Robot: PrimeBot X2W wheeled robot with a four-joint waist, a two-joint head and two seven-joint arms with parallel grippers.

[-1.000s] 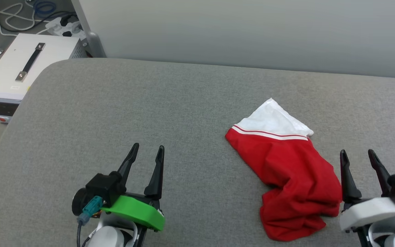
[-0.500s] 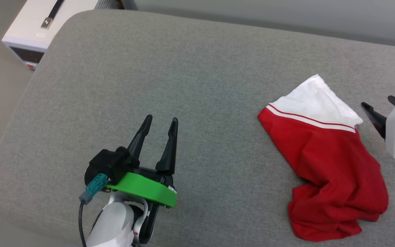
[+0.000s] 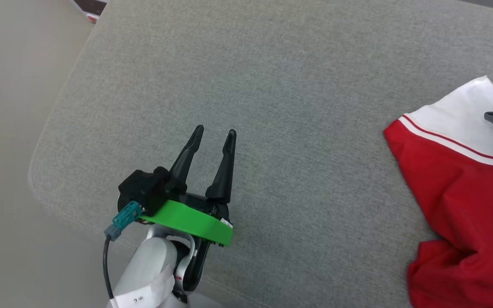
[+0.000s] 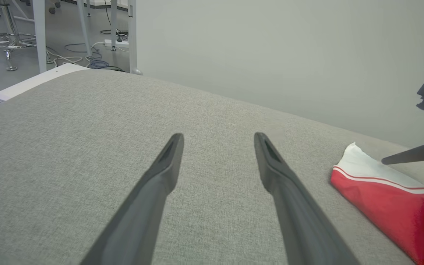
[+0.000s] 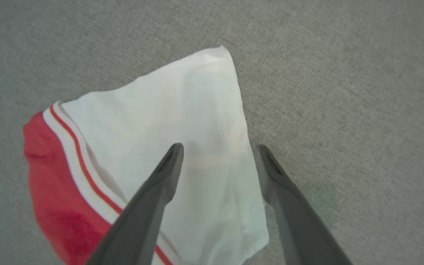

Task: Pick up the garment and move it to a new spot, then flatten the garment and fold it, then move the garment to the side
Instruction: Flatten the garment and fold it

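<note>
Right gripper (image 5: 219,147) hangs wide open, empty, over the crumpled garment's (image 3: 464,192) white sleeve (image 5: 182,110); left gripper (image 3: 215,129), likewise spread, holds nothing above the grey cushion (image 3: 293,77).

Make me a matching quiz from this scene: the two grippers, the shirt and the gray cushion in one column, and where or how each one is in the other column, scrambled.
Column one
1. left gripper
2. right gripper
3. garment
4. gray cushion

Column two
A. lies rumpled at the head view's right edge
B. open over bare fabric, apart from the cloth
C. open, poised above the white sleeve
D. lies beneath everything else

Pairs: 1-B, 2-C, 3-A, 4-D
</note>
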